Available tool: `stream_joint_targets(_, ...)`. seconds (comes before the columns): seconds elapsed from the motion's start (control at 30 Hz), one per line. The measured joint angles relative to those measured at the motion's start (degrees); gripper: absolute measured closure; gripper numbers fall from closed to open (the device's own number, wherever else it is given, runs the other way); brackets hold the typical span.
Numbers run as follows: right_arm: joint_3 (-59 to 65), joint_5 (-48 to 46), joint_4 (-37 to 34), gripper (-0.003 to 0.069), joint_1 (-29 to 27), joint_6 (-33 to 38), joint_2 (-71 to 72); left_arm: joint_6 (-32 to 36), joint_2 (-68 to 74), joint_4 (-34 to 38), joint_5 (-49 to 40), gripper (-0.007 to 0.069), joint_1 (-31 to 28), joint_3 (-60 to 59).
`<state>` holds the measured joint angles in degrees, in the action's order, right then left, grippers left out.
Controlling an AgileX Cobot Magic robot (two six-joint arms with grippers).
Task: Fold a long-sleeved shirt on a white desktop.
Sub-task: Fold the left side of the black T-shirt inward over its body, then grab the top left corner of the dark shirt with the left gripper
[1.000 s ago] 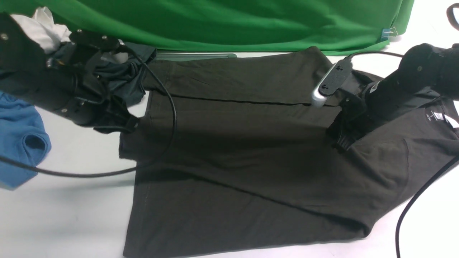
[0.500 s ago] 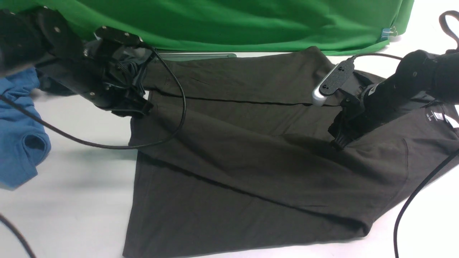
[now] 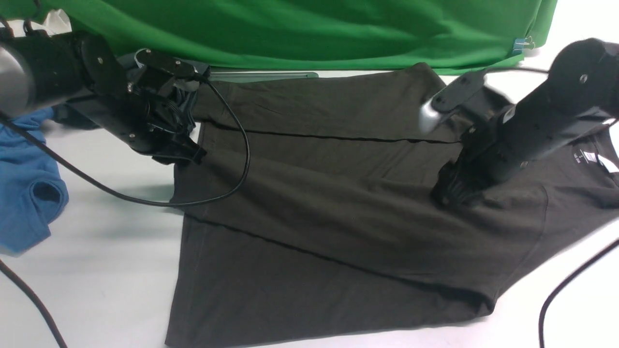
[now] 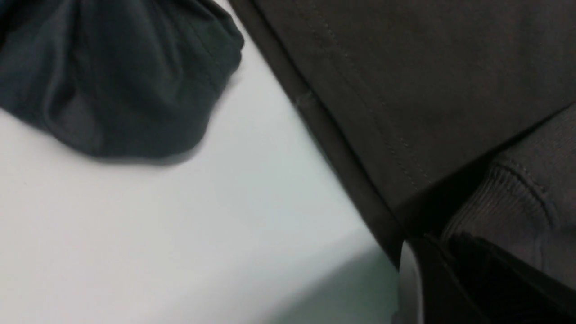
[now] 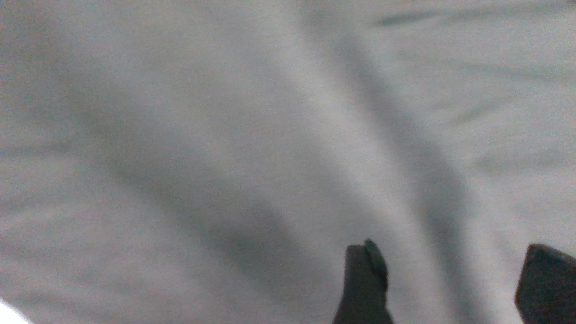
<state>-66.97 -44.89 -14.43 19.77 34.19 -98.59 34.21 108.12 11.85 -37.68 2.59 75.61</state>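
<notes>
Two garments that play no part in the task sit at the left, a blue T-shirt near the edge and a charcoal-grey garment farther back, both on the white surface. Just right of them the left end effector rests at the hem end of the long-sleeved shirt. There a ribbed cuff lies close against one of its fingers. I cannot tell whether it pinches that cuff or merely touches it, since only one finger shows. The shirt stretches flat across the surface with its long axis running left to right, hem left and collar right. Its far edge is turned in along a straight crease, and a sleeve lies slantwise over the body from cuff to shoulder. At that shoulder end the right end effector points tip-down at the cloth, its fingertips spread wide with nothing between them. Farthest right is the neck label. The near long edge looks not yet folded, so the coming move likely turns on that edge. It lies toward the robot from both end effectors and roughly parallel to the line joining them. The left arm is nearer its hem corner and the right arm nearer its shoulder corner.
</notes>
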Motion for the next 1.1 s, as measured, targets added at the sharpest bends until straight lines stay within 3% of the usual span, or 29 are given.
stream_joint_targets(0.13, 5.61, -0.26, 2.18, 0.0213, 5.81, -0.70, 1.61, -0.05, 1.00, -0.04, 0.23, 0.0424, 0.00, 0.00)
stream_joint_targets(0.3, 14.91, 7.96, 10.60, 0.0210, 11.50, -1.72, 1.81, -0.45, 1.10, 1.55, 0.42, 0.0258, 0.00, 0.00)
stream_joint_targets(0.4, 17.95, 11.85, 13.23, 0.0210, 12.21, -2.36, 1.86, -1.14, 0.25, 2.51, -0.68, 0.0225, 0.00, 0.00)
stream_joint_targets(0.5, 19.34, 13.35, 15.23, 0.0222, 12.25, -2.92, 1.95, -1.30, -1.92, 3.35, -2.60, 0.0258, 0.00, 0.00)
stream_joint_targets(0.57, 19.53, 13.89, 16.83, 0.0276, 12.27, -3.87, 2.11, -1.30, -4.46, 3.78, -4.57, 0.0351, 0.00, 0.00)
stream_joint_targets(0.7, 19.65, 14.21, 18.77, 0.0456, 12.27, -4.19, 2.11, -1.33, -9.90, 4.49, -7.03, 0.0548, 0.00, 0.00)
stream_joint_targets(0.77, 19.92, 14.32, 19.19, 0.0529, 12.27, -4.26, 2.11, -1.22, -12.97, 4.67, -7.93, 0.0593, 0.00, 0.00)
stream_joint_targets(0.9, 19.92, 13.19, 19.38, 0.0619, 12.27, -4.40, 2.11, -1.07, -18.74, 5.54, -9.39, 0.0606, 0.00, 0.00)
stream_joint_targets(1.1, 19.92, 10.20, 19.49, 0.0632, 12.27, -5.23, 2.53, -0.46, -24.22, 5.62, -12.71, 0.0606, 0.00, 0.00)
